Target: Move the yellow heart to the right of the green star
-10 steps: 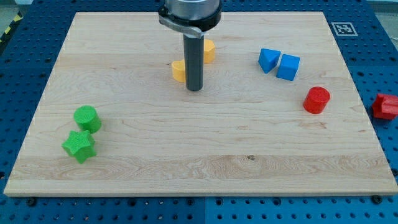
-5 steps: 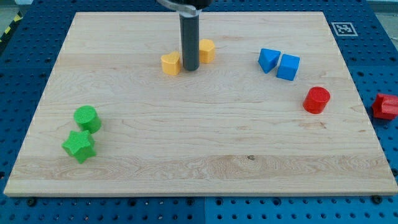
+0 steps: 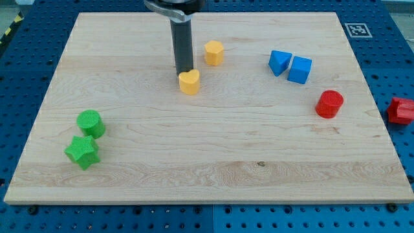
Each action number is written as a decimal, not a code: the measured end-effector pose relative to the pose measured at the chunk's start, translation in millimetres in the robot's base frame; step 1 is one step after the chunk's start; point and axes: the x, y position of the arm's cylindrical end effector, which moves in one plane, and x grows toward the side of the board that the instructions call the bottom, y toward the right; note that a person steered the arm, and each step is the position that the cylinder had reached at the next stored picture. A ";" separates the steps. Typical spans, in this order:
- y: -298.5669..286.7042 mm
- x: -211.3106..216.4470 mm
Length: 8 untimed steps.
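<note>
The yellow heart (image 3: pixel 189 82) lies on the wooden board (image 3: pixel 213 149) in its upper middle. My tip (image 3: pixel 184 71) stands right behind the heart, on its upper-left side, touching or nearly touching it. The green star (image 3: pixel 81 152) sits far away at the lower left, with a green cylinder (image 3: pixel 90 123) just above it.
A yellow hexagon block (image 3: pixel 214 52) lies up and right of the heart. A blue triangle (image 3: pixel 279 62) and a blue cube (image 3: pixel 299 70) sit at the upper right, a red cylinder (image 3: pixel 329 103) below them. A red block (image 3: pixel 402 110) lies off the board at the right.
My tip moved toward the view's top and left, around the heart. The yellow heart was shifted left, then down and right to its present spot below my tip.
</note>
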 end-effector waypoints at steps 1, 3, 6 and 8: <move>0.0 48.1; 10.0 34.7; 40.6 89.9; 30.3 96.4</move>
